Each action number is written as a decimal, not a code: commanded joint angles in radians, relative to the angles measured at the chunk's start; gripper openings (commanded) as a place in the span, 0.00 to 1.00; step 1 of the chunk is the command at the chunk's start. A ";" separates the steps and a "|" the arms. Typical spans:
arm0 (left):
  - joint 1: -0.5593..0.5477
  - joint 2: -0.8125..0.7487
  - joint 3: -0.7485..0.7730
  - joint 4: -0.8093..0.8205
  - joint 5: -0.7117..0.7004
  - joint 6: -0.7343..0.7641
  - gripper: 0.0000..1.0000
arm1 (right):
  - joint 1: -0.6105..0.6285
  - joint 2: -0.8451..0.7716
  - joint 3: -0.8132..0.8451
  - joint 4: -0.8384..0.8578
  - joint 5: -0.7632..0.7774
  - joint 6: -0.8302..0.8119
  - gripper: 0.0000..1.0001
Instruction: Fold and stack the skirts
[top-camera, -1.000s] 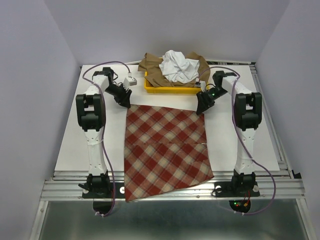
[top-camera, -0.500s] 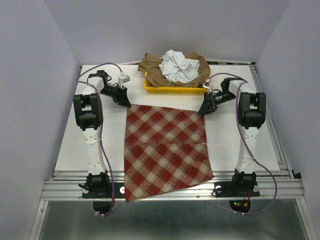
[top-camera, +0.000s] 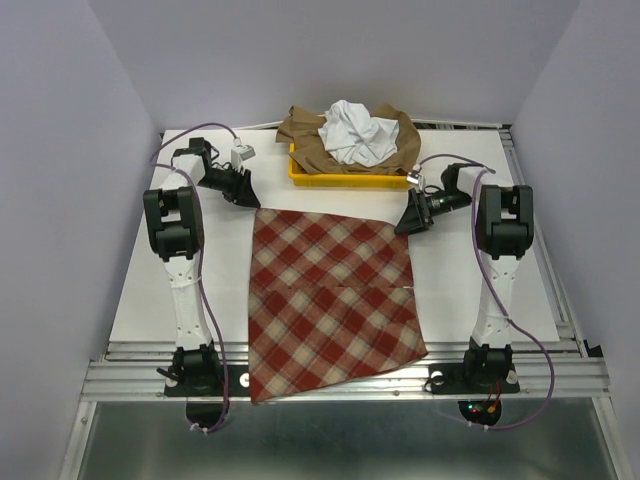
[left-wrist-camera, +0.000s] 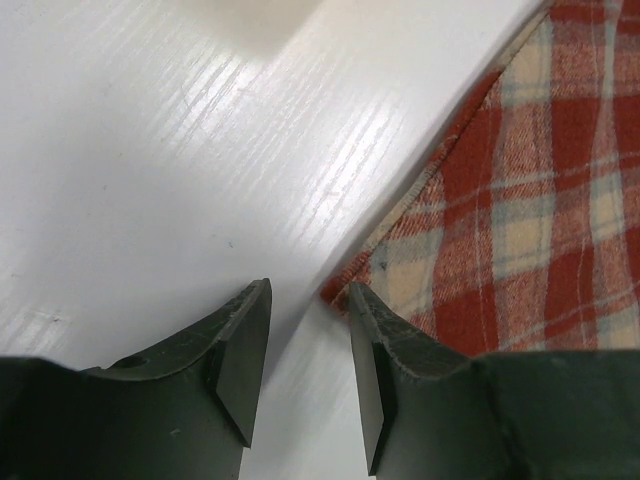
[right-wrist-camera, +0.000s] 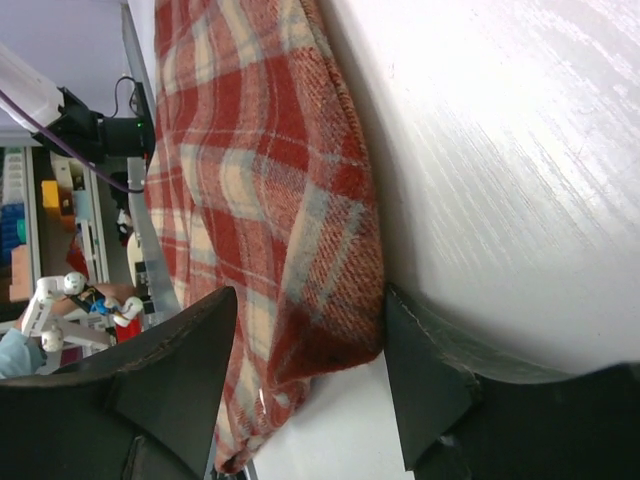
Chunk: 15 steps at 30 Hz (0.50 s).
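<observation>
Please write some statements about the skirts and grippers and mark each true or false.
The checked skirt lies spread flat on the table. True.
The white skirt lies on the tan-brown skirt at the yellow tray. True.
The left gripper holds the white skirt. False: it stands open at the checked skirt's far left corner.
The right gripper is shut and empty. False: it is open, the checked skirt's corner between its fingers.

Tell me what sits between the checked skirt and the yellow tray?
Nothing: only bare white table separates the skirt from the tray, as the top view shows.
</observation>
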 joint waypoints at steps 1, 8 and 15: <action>-0.004 0.023 0.005 -0.012 -0.064 0.015 0.50 | 0.005 0.057 -0.031 0.131 0.198 -0.027 0.63; -0.016 0.059 0.062 -0.115 -0.117 0.058 0.49 | 0.005 0.065 0.000 0.148 0.194 -0.013 0.53; -0.019 0.072 0.063 -0.213 -0.136 0.167 0.45 | 0.005 0.057 0.001 0.159 0.190 -0.013 0.45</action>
